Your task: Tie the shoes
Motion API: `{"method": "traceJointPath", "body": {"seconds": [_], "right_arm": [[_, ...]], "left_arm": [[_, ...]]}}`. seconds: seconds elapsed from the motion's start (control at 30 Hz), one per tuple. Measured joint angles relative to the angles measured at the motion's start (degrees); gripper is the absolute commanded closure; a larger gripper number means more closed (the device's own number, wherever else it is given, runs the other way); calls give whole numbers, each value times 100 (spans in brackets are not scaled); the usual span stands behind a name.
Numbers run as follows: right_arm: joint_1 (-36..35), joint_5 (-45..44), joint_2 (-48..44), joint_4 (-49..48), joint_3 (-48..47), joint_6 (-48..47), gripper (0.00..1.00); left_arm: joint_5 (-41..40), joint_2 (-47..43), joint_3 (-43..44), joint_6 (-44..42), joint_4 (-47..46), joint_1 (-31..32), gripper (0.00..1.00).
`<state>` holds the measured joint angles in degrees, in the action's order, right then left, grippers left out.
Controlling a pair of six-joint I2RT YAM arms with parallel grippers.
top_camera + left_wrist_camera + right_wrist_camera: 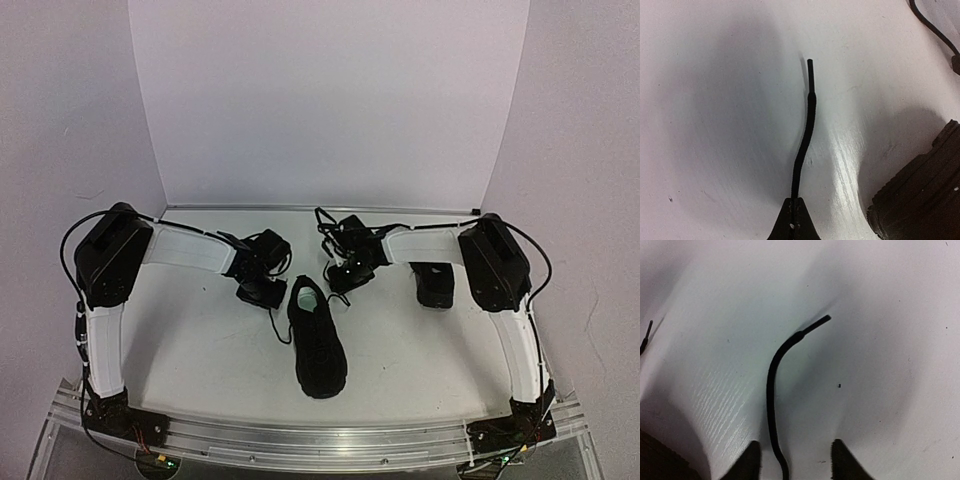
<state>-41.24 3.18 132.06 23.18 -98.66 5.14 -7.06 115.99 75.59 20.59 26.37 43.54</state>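
One black shoe (320,348) lies mid-table, toe toward the near edge, its pale green insole (305,297) showing. A second black shoe (437,284) sits at the right, partly hidden by the right arm. My left gripper (262,292) is just left of the middle shoe's heel. In the left wrist view it (793,204) is shut on a thin black lace (807,125) that runs on past the tips over the table, with the shoe (925,195) at lower right. My right gripper (345,275) is beside the heel's right. It (796,455) is open, with the other lace end (771,390) lying between the fingers.
White table (200,340) with white walls behind and at both sides. A metal rail (320,440) runs along the near edge with the arm bases. Another lace tip (646,337) shows at the left edge of the right wrist view.
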Motion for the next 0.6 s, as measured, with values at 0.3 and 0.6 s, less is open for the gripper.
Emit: {"method": "traceJointPath", "body": {"seconds": [0.3, 0.6], "right_arm": [[-172, 21, -517, -574, 1007, 226, 100], [-161, 885, -1831, -709, 2856, 832, 100]], "left_arm": [[527, -224, -401, 56, -518, -40, 100], [982, -908, -1005, 313, -1028, 20, 100]]}}
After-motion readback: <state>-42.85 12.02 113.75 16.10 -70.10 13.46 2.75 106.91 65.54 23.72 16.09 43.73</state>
